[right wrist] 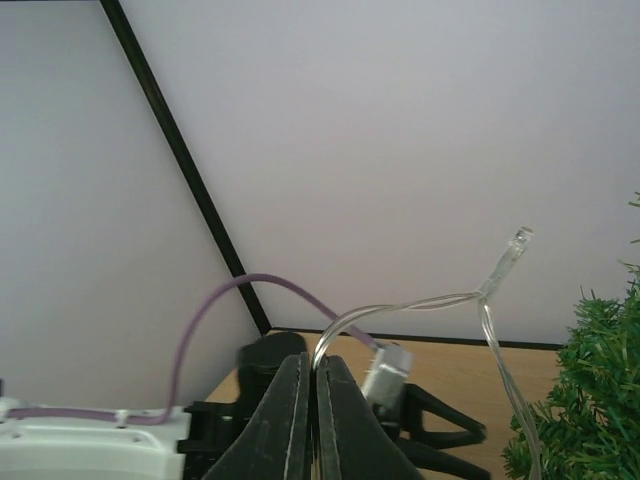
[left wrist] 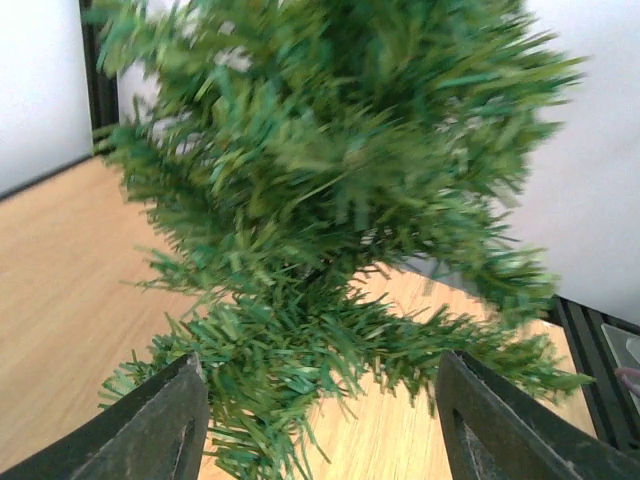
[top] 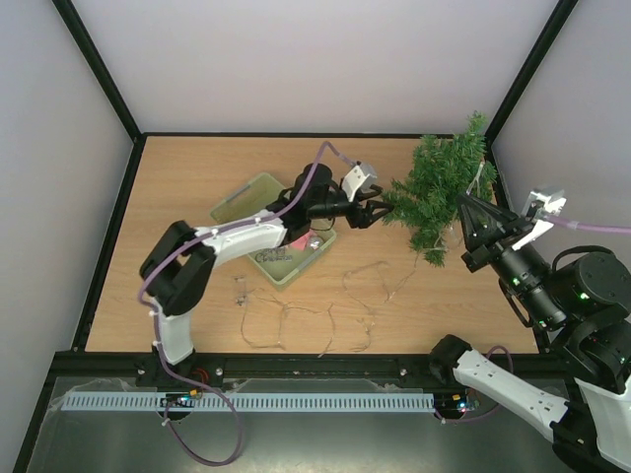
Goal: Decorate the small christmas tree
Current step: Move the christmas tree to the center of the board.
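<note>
Where needles blur the small christmas tree (left wrist: 330, 190), your left gripper (left wrist: 320, 405) gapes wide | right gripper (right wrist: 311, 370) pinches clear wire (right wrist: 505, 258); tail cropped

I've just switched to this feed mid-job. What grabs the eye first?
The small christmas tree stands out, bushy and green in the far right corner of the table. The left gripper is open around its lower branches. The right gripper is shut on a clear light string, and more of it lies looped on the wood in front of a pale green basket.
</note>
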Tool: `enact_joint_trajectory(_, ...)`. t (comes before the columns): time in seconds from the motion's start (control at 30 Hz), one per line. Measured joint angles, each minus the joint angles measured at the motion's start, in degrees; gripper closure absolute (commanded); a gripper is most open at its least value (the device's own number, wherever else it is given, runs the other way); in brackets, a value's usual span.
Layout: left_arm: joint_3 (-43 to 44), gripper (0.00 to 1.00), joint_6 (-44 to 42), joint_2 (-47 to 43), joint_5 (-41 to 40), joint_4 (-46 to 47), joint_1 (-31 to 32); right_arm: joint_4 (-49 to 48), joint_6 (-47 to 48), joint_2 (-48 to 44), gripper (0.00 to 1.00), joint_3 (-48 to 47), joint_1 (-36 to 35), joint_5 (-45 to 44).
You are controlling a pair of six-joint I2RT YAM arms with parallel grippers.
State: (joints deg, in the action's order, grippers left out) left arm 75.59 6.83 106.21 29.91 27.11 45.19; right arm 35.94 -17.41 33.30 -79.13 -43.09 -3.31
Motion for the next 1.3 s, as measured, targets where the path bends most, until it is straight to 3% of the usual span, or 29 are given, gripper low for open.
enact_joint_trajectory(0.33, 5.86, 0.28, 16.85, 14.05, 2.01, 5.7, -1.03, 0.31, 0.24, 0.24, 0.98, -1.09, 0.0, 0.87)
enact_joint_trajectory(0.63, 7.08, 0.32, 33.09, 19.74, 3.54, 17.22, -1.27, 0.24, 0.24, 0.0, 0.98, -0.59, 0.0, 1.18)
enact_joint_trajectory(0.77, 7.28, 0.49, 37.16, 20.39, 3.74, 20.83, -1.4, 0.22, 0.24, -0.02, 0.98, 0.09, 0.0, 1.18)
enact_joint_trajectory(1.0, 8.09, 0.95, 40.79, 20.74, 2.93, 22.14, -1.84, -0.48, 0.04, -0.22, 0.98, 2.32, 0.0, 1.36)
enact_joint_trajectory(1.3, 7.91, 0.98, 39.65, 20.55, 0.66, 20.87, -3.76, -0.7, -0.22, -0.74, 0.98, 3.67, 0.0, 1.4)
